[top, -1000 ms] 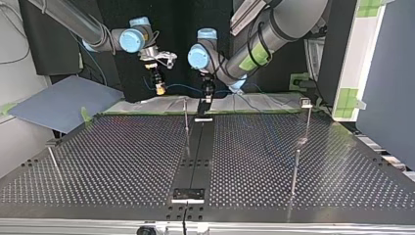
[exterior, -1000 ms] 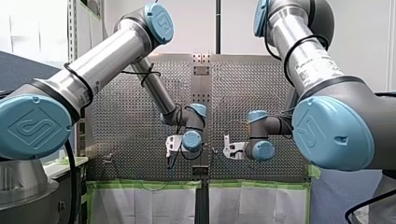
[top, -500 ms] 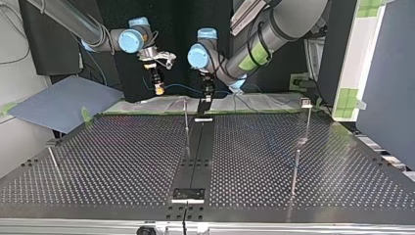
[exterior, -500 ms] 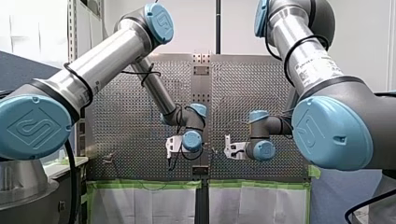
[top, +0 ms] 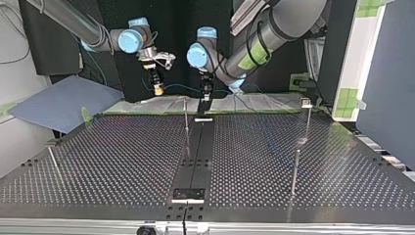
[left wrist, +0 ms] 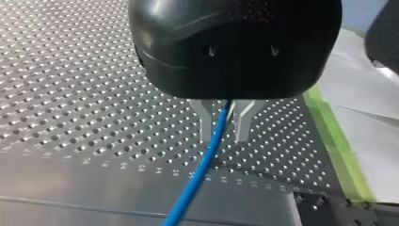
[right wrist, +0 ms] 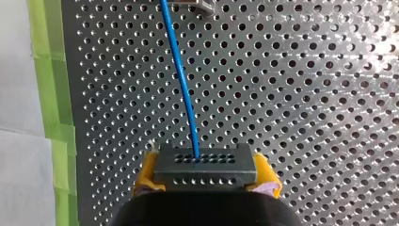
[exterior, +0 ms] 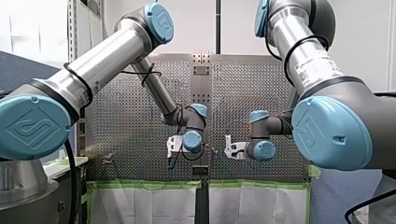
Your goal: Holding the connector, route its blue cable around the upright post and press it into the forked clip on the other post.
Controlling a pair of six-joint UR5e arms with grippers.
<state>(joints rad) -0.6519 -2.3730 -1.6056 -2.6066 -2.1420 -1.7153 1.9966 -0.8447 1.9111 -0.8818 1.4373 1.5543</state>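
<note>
From across the counter, a thin upright post stands near the far edge. A second post with a small head stands toward the view's right. Beyond them, my right tool is clenched on the dark connector, with yellow pads at either end. The blue cable leaves the connector and runs ahead over the holes. It passes through my left tool, whose metal fingers stand slightly apart around it.

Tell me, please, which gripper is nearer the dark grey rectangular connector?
Right: my right gripper clamps the dark grey connector between its yellow pads; my left gripper straddles its blue cable further along.
</note>
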